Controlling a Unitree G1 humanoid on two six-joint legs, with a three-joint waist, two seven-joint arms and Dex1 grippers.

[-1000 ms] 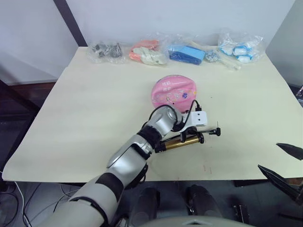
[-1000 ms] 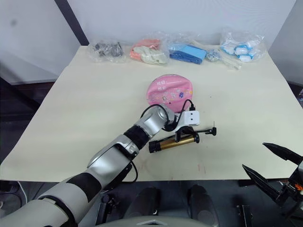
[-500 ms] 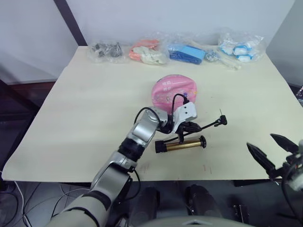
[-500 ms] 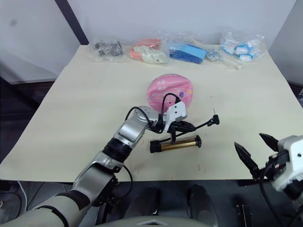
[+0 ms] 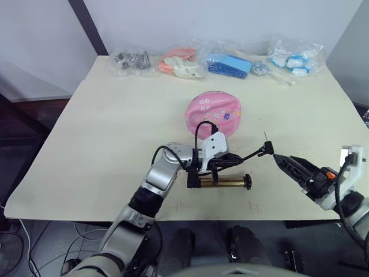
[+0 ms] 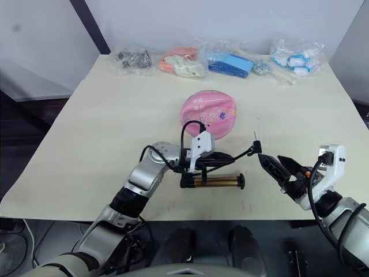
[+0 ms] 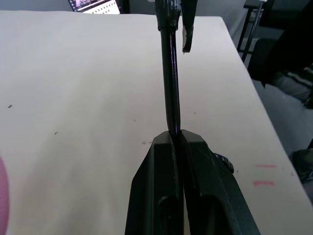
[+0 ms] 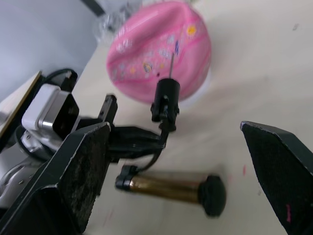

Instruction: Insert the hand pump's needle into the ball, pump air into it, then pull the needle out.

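The pink ball [image 5: 213,112] lies sagging at the table's middle. Just in front of it, the brass hand pump [image 5: 222,183] rests flat on the table. My left gripper [image 5: 226,162] is shut on the pump's black hose [image 7: 171,88], holding it above the cylinder. The hose runs right to a black fitting [image 5: 266,150] with the needle [image 8: 172,63] pointing up. My right gripper [image 5: 282,157] is open, its tips just right of the fitting, which the right wrist view shows ahead between the two fingers [image 8: 83,181].
Several clear bags line the table's far edge: dark parts [image 5: 130,60], orange and white items [image 5: 181,64], blue items [image 5: 228,64], blue-white items [image 5: 291,57]. Small red marks [image 5: 251,203] sit near the front edge.
My right gripper has come in from the lower right to the needle fitting. The left gripper has drawn back left with the hose, and the pump has shifted.
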